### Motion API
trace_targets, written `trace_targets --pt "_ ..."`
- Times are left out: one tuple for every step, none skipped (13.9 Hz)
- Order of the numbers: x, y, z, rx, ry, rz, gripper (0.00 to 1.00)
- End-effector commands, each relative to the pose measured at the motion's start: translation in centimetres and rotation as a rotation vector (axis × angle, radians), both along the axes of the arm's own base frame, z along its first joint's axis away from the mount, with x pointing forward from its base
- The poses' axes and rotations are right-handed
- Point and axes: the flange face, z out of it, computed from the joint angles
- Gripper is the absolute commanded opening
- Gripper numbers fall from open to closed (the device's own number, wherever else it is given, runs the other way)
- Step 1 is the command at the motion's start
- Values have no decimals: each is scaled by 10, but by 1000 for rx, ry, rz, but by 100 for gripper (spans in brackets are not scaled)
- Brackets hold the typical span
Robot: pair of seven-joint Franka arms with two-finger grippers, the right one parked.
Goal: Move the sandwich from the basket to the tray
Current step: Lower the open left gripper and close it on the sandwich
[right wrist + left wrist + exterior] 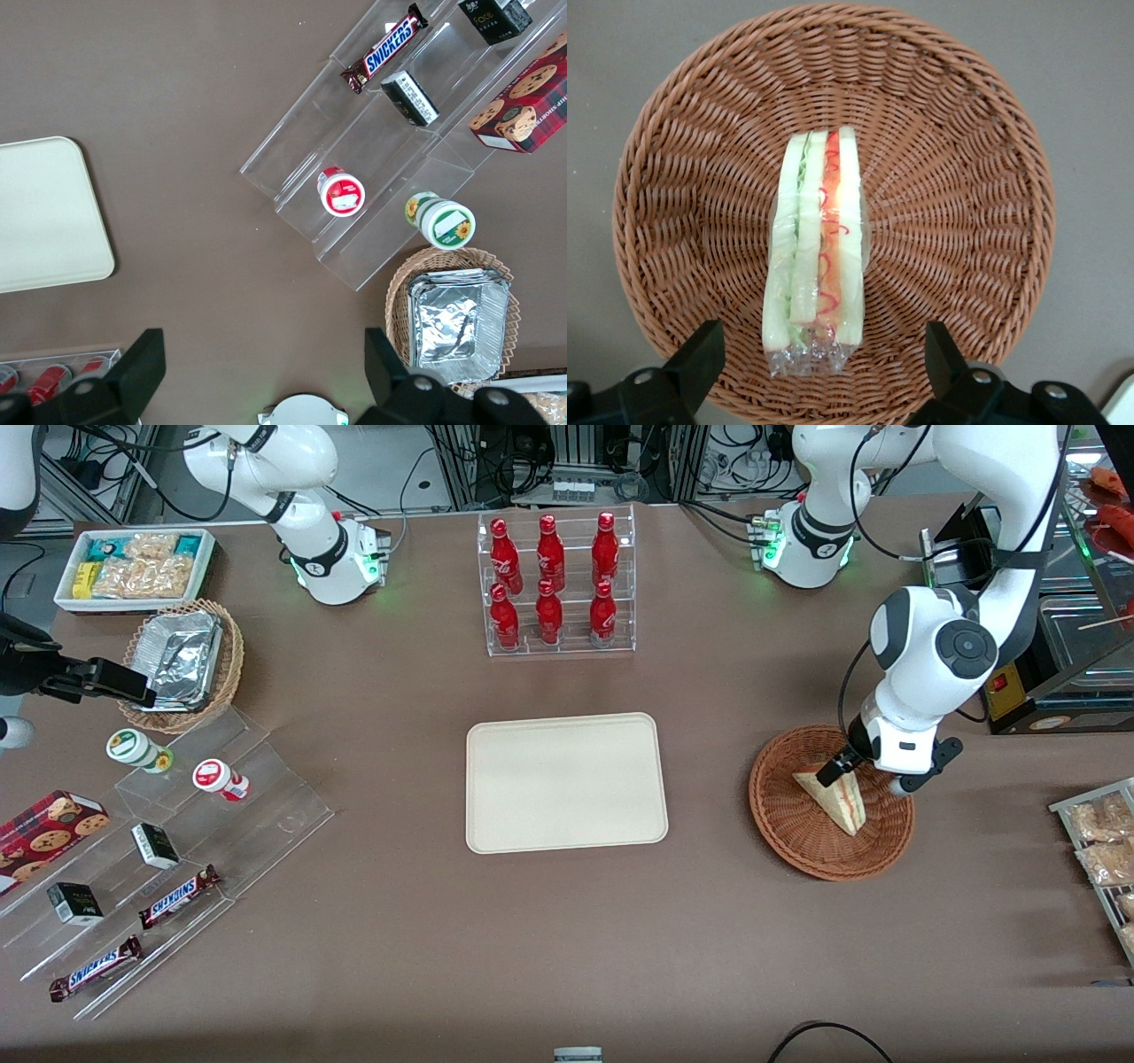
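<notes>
The sandwich (pixel 837 797), a clear-wrapped wedge of white bread with red and green filling, lies in the round reddish-brown wicker basket (pixel 797 833) toward the working arm's end of the table. My left gripper (pixel 868 777) hovers just above the basket, open and empty. In the left wrist view the sandwich (pixel 819 239) lies in the middle of the basket (pixel 957 177). The gripper (pixel 819 354) stands over its wrapped end, with one black finger (pixel 700 354) on each side and apart from it. The cream-beige tray (pixel 565 781) lies bare at the table's middle, beside the basket.
A clear rack of red bottles (pixel 556 584) stands farther from the camera than the tray. A black machine (pixel 1045 655) and a rack of bagged snacks (pixel 1103 850) flank the basket. A tan foil basket (pixel 182 664), white snack bin (pixel 133 567) and acrylic shelves (pixel 177 841) sit at the parked arm's end.
</notes>
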Motion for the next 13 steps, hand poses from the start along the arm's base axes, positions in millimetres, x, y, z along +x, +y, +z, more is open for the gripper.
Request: trace_targets --pt "0 -2 -8 3 -1 9 100" --pt "0 -2 -11 6 4 4 100" --pt "0 -2 -17 26 11 -21 100" --pt "0 -3 -22 42 18 -40 100" --pt "0 -3 -26 47 22 -46 100" --pt "1 -3 -29 44 18 -47 100" --pt "2 -3 -33 43 10 -48 100" --pt "2 -2 -39 41 18 -44 100" --pt "3 -2 -42 39 15 -41 100" --pt "3 -1 -44 38 7 -40 100" --pt "3 -1 -47 37 11 -37 87" --pt "4 -1 -47 37 11 -35 50" --pt "3 -1 -47 37 12 -37 16"
